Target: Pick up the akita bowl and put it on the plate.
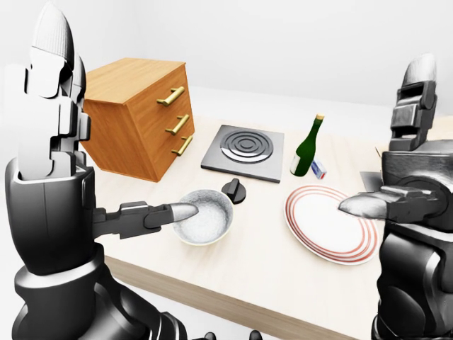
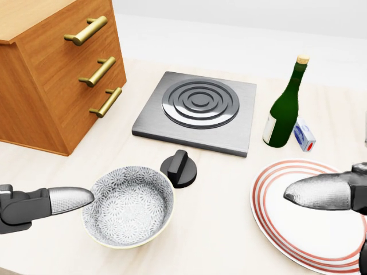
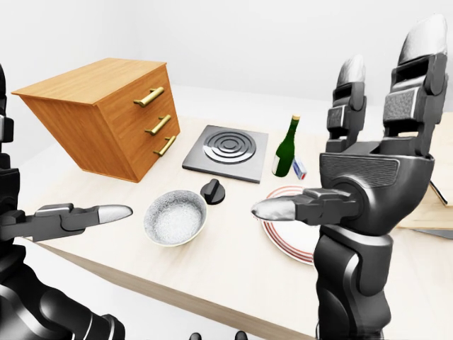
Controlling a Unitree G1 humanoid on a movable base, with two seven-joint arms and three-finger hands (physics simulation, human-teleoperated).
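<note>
Reaching for: the akita bowl [image 2: 128,213], which sits upright and empty on the table [image 2: 221,238], close to its lower edge in the head view.
Left hand [image 1: 49,202]: open, fingers straight up, holding nothing. My thumb [image 2: 69,200] points at the bowl's left rim from just beside it, and I cannot tell whether it touches.
Right hand [image 3: 371,180]: open and empty, its thumb hanging over the plate [image 2: 298,243].
Plate: bare, to the bowl's right and apart from it.
Neighbours: a black knob [image 2: 179,167] sits just beside the bowl's upper-right rim, and a green bottle [image 2: 284,112] stands above the plate.
Step, as I judge it: the grasp is not yet made.
Risk, slip: a pinch on that thin rim could let the bowl tilt or drop.
Risk, shove: if I press in from the left before closing, the bowl may slide into the knob.
Risk, edge: a nudge toward me could tip it off the table.
Risk, landing: my right hand over the plate could block the set-down or strike the bowl.
</note>
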